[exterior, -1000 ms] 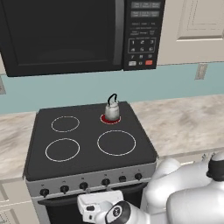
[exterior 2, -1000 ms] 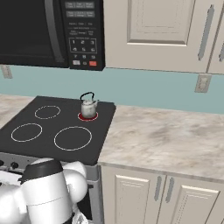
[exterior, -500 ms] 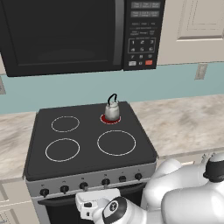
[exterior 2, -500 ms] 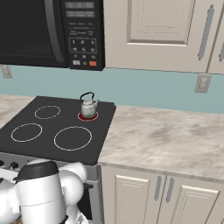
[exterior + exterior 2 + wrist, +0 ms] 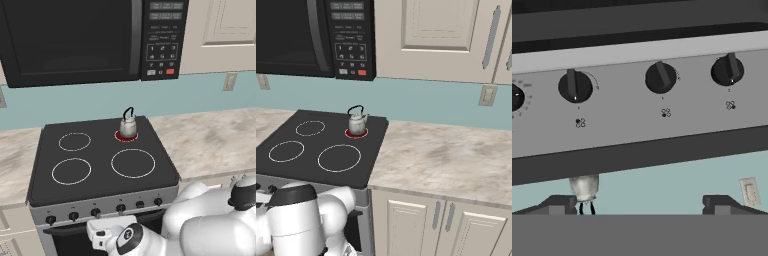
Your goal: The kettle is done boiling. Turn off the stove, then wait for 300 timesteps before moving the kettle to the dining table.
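The beige-grey marbled counter surface (image 5: 446,160) runs along the wall, and set into it is the stove (image 5: 100,160), a black glass cooktop with four white-outlined burner rings above a silver front panel (image 5: 105,207) carrying a row of black knobs. Above it hangs the black microwave (image 5: 90,40).

The small squat silver-grey metal kettle (image 5: 128,126) with its thin black arched handle stands upright on the burner at about 1 o'clock on the cooktop, and that ring glows red (image 5: 120,136) beneath it, so the stove looks to be on. The first step, switching the burner off, appears to be the one in hand, and nothing of the later wait or the carry to the dining table has begun.

The white arm's end effector (image 5: 639,204) is down in front of the panel, its dark fingertips (image 5: 559,204) spread wide apart with nothing between them. The hand view is rolled over: three knobs sit in a line, the middle black knob (image 5: 660,77) lying at 12 o'clock from the gap between the fingertips, near but not touched.

Which knob governs the lit burner cannot be told from the tiny markings. The next move likely calls for advancing straight in, centring the chosen knob between the fingertips, closing on it, then rotating the wrist until the red glow dies.
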Controlling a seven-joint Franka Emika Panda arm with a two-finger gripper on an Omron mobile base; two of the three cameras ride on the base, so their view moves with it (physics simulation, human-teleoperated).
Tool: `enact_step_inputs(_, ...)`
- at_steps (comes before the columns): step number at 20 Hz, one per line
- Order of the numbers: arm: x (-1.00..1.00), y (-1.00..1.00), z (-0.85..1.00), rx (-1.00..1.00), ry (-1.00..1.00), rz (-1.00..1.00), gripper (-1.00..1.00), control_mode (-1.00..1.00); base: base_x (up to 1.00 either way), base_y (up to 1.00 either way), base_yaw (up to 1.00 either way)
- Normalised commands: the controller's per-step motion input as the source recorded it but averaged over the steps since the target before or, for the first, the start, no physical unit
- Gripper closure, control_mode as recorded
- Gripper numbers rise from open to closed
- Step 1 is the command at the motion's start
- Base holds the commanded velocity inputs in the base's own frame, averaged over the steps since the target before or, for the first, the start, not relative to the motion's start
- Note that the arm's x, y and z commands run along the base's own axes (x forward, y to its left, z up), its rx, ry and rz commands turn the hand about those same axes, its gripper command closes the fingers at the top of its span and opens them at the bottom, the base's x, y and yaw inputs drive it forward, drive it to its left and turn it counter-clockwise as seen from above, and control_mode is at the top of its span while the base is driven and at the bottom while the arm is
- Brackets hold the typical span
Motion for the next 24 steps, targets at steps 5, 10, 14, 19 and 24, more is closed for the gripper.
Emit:
enact_step_inputs(5,0.25,0.0,-0.09,0.0,0.02,0.0,-1.0,-1.0,0.0,0.0,0.0)
enact_step_inputs(10,0.22,0.02,-0.14,0.0,0.03,0.0,-1.0,-1.0,0.0,0.0,0.0)
enact_step_inputs(14,0.13,0.03,-0.14,0.0,0.01,0.0,-1.0,-1.0,0.0,0.0,0.0)
enact_step_inputs(19,0.11,0.03,-0.16,0.0,0.01,0.0,-1.0,-1.0,0.0,0.0,0.0)
enact_step_inputs(24,0.09,0.09,-0.18,0.0,0.0,0.01,-1.0,-1.0,0.0,0.0,0.0)
